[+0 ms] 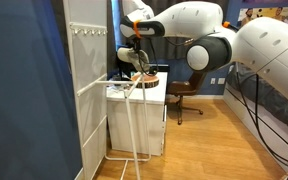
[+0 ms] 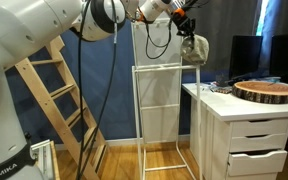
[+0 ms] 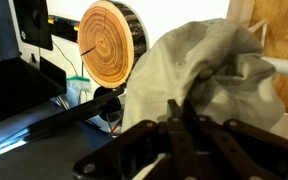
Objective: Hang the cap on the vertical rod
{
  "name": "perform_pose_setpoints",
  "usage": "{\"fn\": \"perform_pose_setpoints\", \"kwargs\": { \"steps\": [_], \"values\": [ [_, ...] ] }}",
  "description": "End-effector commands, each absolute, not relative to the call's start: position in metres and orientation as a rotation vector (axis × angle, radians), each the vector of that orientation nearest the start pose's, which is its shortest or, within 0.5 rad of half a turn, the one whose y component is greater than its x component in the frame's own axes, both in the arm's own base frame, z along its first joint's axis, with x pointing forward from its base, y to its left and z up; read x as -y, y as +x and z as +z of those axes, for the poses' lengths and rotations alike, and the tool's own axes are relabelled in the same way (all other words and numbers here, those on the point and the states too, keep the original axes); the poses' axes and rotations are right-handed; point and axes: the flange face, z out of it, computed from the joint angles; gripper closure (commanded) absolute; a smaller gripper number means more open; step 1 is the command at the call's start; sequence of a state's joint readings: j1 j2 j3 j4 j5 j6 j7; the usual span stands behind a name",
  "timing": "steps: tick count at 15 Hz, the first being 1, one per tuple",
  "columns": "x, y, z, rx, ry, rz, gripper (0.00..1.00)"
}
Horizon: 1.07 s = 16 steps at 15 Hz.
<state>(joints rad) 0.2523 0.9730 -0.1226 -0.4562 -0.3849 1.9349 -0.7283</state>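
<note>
Your cap (image 2: 194,48) hangs at the upper middle of an exterior view, a pale crumpled cloth with the jaws clenched on its fabric. In the wrist view it fills the right half and its brim is hard to make out. It sits right at the top of the white rack's upright rod (image 2: 195,120), but you cannot tell whether they touch. Just right of the rod, a white counter (image 2: 254,132) with drawers carries a round wood slab (image 2: 269,92). A wooden ladder (image 2: 59,95) leans at lower left, against a blue wall (image 2: 124,110).
</note>
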Motion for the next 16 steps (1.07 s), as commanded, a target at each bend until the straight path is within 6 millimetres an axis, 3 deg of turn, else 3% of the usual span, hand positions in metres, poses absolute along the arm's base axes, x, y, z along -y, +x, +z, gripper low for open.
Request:
{"fn": "perform_pose_setpoints", "kwargs": {
  "steps": [1, 10, 16],
  "values": [
    [-0.143, 0.791, 0.535, -1.197, 2.190, 0.447, 0.98],
    [-0.197, 0.806, 0.473, -1.681, 1.869, 0.489, 0.98],
    [-0.203, 0.811, 0.458, -1.918, 1.633, 0.489, 0.98]
  ]
}}
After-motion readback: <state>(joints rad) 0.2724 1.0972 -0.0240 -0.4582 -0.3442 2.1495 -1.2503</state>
